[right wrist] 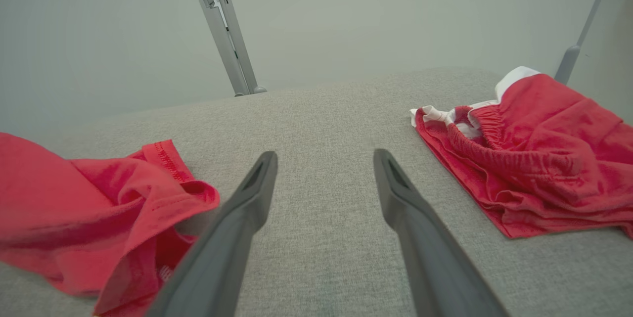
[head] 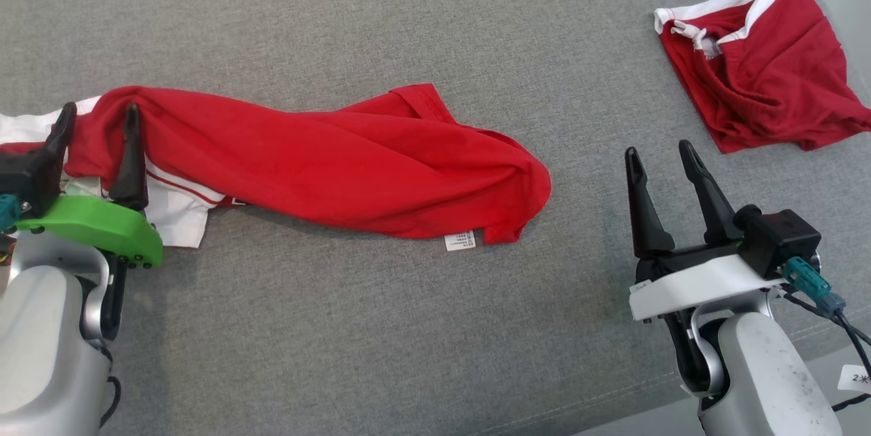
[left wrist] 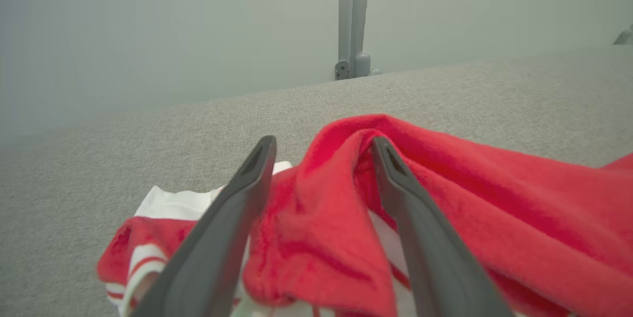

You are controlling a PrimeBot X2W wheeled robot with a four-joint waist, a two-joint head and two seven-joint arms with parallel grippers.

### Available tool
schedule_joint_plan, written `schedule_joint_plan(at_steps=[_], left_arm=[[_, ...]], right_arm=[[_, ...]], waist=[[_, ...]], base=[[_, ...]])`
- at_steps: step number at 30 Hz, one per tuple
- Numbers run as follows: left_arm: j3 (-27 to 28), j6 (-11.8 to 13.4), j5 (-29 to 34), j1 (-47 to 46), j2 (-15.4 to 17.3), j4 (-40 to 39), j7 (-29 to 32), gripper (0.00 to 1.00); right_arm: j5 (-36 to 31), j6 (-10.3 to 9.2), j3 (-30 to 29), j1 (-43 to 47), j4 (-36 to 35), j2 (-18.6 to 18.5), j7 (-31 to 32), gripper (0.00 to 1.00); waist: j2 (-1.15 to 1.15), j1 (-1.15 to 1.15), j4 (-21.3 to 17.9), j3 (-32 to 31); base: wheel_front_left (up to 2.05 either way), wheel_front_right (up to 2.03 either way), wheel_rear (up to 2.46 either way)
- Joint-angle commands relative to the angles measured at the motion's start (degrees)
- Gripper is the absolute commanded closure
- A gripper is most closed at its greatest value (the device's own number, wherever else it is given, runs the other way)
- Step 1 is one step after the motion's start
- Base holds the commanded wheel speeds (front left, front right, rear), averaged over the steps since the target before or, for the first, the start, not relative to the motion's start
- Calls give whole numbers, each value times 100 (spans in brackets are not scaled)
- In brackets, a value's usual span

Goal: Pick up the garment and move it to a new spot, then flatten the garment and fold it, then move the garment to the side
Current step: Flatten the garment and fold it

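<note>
Head view: the shirt point(head: 354, 164) lies on the bench point(head: 408, 28), left of centre. It is drawn out long and twisted from left to right. There is white trim at its left end and a label point(head: 461, 240) at the near edge by its right end. It is neither flat nor folded.

Your left claw point(head: 100, 113) stands wide over the shirt's left end. The left wrist view confirms this: a ridge of red cloth rises between the fingers point(left wrist: 232, 218), but nothing is pinched. Your right claw point(head: 657, 148) is also wide and carries nothing. It hangs over bare bench, apart from both the shirt's right end and the shorts point(head: 769, 75) at the far right.

Finding: I judge the placing step done and the flattening step in hand, though hardly begun. Folding and the move to the side are outstanding.

Required next: take the cloth at two separate points, an edge at each end, and draw them apart so the twist comes out. Your right claw must come across to the end by the label. Your left claw must find a single layer, not the whole ridge.

Risk: a grip on the ridge would likely just drag the bundle along. Keep clear of the shorts.
</note>
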Motion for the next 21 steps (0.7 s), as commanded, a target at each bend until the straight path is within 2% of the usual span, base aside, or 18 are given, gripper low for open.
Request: schedule_joint_plan(at_steps=[1, 7, 11, 21], left_arm=[[83, 64, -78, -80, -99, 74, -220, 0], [386, 256, -342, 229, -500, -141, -592, 0], [520, 368, -277, 474, -644, -507, -650, 0], [956, 541, 394, 1710, -1116, -2217, -658, 0]], right_arm=[[-3, -6, -15, -65, -2, 12, -58, 0], [-183, -6, -89, 25, -67, -4, -117, 0], [-254, -6, -102, 88, -78, -22, -119, 0], [-379, -6, -101, 322, -66, -126, -40, 0]], waist=[[0, -1, 22, -22], [0, -1, 194, -197], [0, -1, 301, -319], [0, -1, 593, -811]], base=[[0, 0, 0], [0, 0, 0], [0, 0, 0], [0, 0, 0]])
